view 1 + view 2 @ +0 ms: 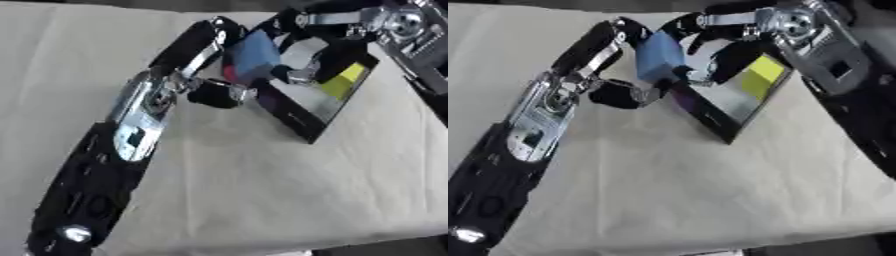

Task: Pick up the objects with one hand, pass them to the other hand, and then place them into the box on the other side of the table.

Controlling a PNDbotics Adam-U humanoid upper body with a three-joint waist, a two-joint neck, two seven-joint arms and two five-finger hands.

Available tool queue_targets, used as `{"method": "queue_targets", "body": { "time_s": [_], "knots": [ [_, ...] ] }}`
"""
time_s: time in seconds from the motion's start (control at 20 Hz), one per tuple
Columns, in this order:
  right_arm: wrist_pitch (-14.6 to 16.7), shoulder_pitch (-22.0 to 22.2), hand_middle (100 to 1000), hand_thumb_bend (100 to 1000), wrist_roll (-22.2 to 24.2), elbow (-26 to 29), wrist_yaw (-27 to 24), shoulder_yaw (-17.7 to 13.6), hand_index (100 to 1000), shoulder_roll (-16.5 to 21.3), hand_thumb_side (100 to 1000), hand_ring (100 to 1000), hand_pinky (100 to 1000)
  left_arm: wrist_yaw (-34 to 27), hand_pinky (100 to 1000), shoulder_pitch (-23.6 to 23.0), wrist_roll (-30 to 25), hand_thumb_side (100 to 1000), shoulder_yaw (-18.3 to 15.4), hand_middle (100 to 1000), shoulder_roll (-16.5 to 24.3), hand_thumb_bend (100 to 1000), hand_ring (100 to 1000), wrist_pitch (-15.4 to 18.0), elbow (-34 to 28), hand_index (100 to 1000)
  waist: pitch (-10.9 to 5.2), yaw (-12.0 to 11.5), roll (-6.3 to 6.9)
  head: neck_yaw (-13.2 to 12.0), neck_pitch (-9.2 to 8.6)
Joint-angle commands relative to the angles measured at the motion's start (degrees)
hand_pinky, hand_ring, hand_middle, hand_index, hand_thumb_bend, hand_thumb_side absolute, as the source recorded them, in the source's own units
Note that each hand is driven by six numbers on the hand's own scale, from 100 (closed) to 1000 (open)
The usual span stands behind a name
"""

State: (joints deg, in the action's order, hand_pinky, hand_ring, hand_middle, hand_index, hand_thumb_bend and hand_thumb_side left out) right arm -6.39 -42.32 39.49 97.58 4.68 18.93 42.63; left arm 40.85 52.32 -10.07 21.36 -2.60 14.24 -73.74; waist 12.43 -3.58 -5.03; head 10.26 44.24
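A blue block (661, 55) is held in the air over the left wall of the black box (297, 120). My left hand (208, 47) reaches in from the lower left, with a finger curled over the block's top left and its thumb (219, 95) below. From the upper right, my right hand (308, 47) curls its fingers round the block's right side, one fingertip at its lower right corner. A small red patch (232, 74) shows just under the block. A yellow object (344, 81) lies inside the box.
The table is covered in a pale cloth (262, 190), with its front edge near the bottom of the view. My left forearm (105, 170) lies diagonally across the lower left. The right arm (833, 60) runs down the right edge.
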Motion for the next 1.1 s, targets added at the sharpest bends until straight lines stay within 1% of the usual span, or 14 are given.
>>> {"method": "queue_targets", "body": {
  "time_s": [0.05,0.15,0.2,0.25,0.35,0.4,0.5,0.55,0.7,0.85,0.95,1.0,1.05,1.1],
  "knots": [
    [-1.11,-0.67,683,100,-1.03,-1.04,-0.14,-0.69,887,0.69,324,922,817,-1.62,647,1.40,0.26,420,0.90,440,-1.86,100,571,0.98,-2.55,515,-0.08,0.20,-0.60,0.23,-0.12],
    [-1.42,-0.67,673,100,-1.33,-0.99,-0.50,-0.70,878,0.70,328,915,813,-1.64,646,1.41,0.27,417,0.90,440,-1.87,100,571,0.99,-2.51,516,-0.07,0.20,-0.60,0.25,-0.12],
    [-1.72,-0.61,579,100,-1.62,-1.26,-0.81,-1.02,795,0.61,394,837,763,-1.60,645,1.39,0.28,361,0.87,441,-1.84,100,570,0.96,-2.48,525,-0.07,0.22,-0.57,0.28,-0.12],
    [-2.35,-0.61,546,100,-2.24,-1.63,-1.40,-1.45,762,0.49,426,805,735,-1.49,645,1.38,0.33,340,0.86,441,-1.83,100,570,0.93,-2.45,528,-0.06,0.23,-0.55,0.32,-0.12],
    [-3.87,-0.70,519,100,-3.86,-1.80,-2.96,-2.08,733,0.37,450,777,703,-1.26,645,1.41,0.57,318,0.79,442,-1.81,100,570,0.85,-2.42,532,-0.06,0.26,-0.52,0.34,-0.12],
    [-4.55,-0.72,502,100,-4.73,-1.69,-3.83,-2.21,714,0.39,467,764,683,-1.14,646,1.43,0.73,292,0.78,444,-1.80,100,570,0.82,-2.40,536,-0.06,0.26,-0.51,0.35,-0.12],
    [-5.60,-0.66,476,100,-6.57,-1.37,-5.53,-2.15,682,0.42,454,744,660,-0.78,648,1.45,1.07,245,0.78,448,-1.78,100,574,0.86,-2.39,544,-0.06,0.26,-0.49,0.37,-0.12],
    [-5.96,-0.62,469,100,-7.54,-1.19,-6.39,-2.02,674,0.46,437,734,647,-0.52,651,1.45,1.26,236,0.79,452,-1.77,100,577,0.89,-2.38,549,-0.06,0.26,-0.48,0.38,-0.12],
    [-6.61,-0.47,464,100,-9.65,-0.69,-8.56,-1.51,661,0.63,439,725,631,0.36,657,1.47,1.79,210,0.80,460,-1.78,100,583,1.03,-2.26,563,-0.06,0.25,-0.47,0.43,-0.12],
    [-6.90,-0.43,458,100,-10.33,-0.39,-9.65,-1.37,654,0.78,418,720,621,1.08,660,1.48,2.23,203,0.80,465,-1.79,100,586,1.21,-2.08,574,-0.07,0.22,-0.45,0.45,-0.12],
    [-7.03,-0.39,456,100,-10.42,-0.36,-10.00,-1.34,650,0.82,399,719,619,1.53,669,1.50,2.44,207,0.77,484,-1.79,100,596,1.22,-1.99,593,-0.06,0.22,-0.45,0.49,-0.12],
    [-7.13,-0.36,453,100,-10.38,-0.41,-10.17,-1.32,645,0.81,375,717,616,1.84,676,1.49,2.54,204,0.77,505,-1.77,100,606,1.18,-1.96,613,-0.06,0.22,-0.45,0.49,-0.12],
    [-7.21,-0.35,453,100,-10.33,-0.45,-10.31,-1.32,645,0.80,375,717,616,2.16,676,1.48,2.60,211,0.79,505,-1.78,100,606,1.15,-1.93,613,-0.06,0.22,-0.45,0.48,-0.12],
    [-7.26,-0.33,448,100,-10.23,-0.46,-10.49,-1.30,641,0.80,367,714,612,2.52,687,1.49,2.64,224,0.80,543,-1.76,100,626,1.14,-1.91,650,-0.06,0.22,-0.44,0.49,-0.12]
  ]
}}
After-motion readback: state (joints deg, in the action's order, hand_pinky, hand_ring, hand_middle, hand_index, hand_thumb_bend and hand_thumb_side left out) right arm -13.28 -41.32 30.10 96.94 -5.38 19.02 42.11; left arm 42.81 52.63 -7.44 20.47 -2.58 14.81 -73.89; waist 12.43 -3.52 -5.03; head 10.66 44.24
